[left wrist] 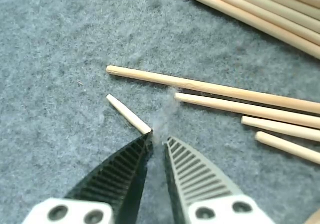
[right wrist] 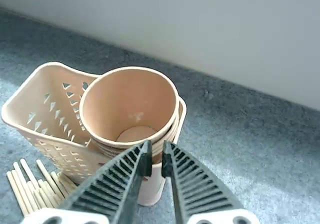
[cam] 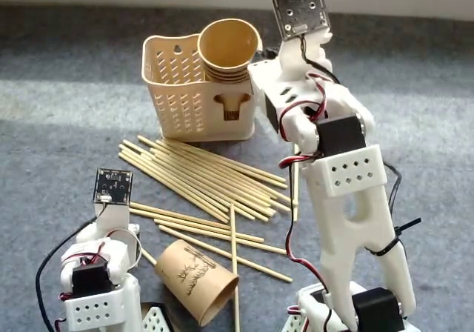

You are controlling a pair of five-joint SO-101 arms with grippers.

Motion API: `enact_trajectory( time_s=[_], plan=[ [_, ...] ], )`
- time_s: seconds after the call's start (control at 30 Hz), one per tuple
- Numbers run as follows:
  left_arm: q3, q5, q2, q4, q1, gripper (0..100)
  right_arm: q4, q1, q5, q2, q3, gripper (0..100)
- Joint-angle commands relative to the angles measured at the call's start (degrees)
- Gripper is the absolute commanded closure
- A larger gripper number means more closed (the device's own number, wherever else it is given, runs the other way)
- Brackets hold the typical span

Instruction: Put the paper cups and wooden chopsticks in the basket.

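A perforated beige basket (cam: 174, 102) (right wrist: 45, 114) stands at the back with a stack of paper cups (cam: 226, 47) (right wrist: 130, 104) in its right end, tilted toward the right arm (cam: 296, 95). My right gripper (right wrist: 156, 159) is shut, with only a sliver between its tips, just in front of the top cup's near rim. Another printed paper cup (cam: 194, 280) lies on its side at the front. Wooden chopsticks (cam: 207, 176) (left wrist: 225, 90) are scattered across the middle. My left gripper (left wrist: 159, 141) is shut over the carpet, and one chopstick's end (left wrist: 127, 113) reaches its dark finger.
Grey carpet covers the table. The left arm (cam: 104, 273) sits at the front left, beside the lying cup. Two chopsticks (cam: 235, 265) lie crosswise to the pile, one near the right arm's base. A pale wall runs behind the basket.
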Motion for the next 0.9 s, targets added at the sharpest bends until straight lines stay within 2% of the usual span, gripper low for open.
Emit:
enact_trajectory(
  time_s=[0.0,0.2,0.33,0.87],
  plan=[
    [1.1,-0.09,-0.22,0.26,-0.4,95,1.54,-0.31,-0.09,-5.93,-0.31,95.5],
    [1.1,-0.09,-0.22,0.26,-0.4,95,7.52,-0.22,-0.09,-9.71,2.51,95.6],
    [1.1,-0.09,-0.22,0.26,-0.4,95,8.4,-0.48,-0.09,-13.93,9.98,95.6],
    [1.1,-0.09,-0.22,0.26,-0.4,95,-12.26,-0.57,-0.88,-46.02,53.14,95.6]
  ],
)
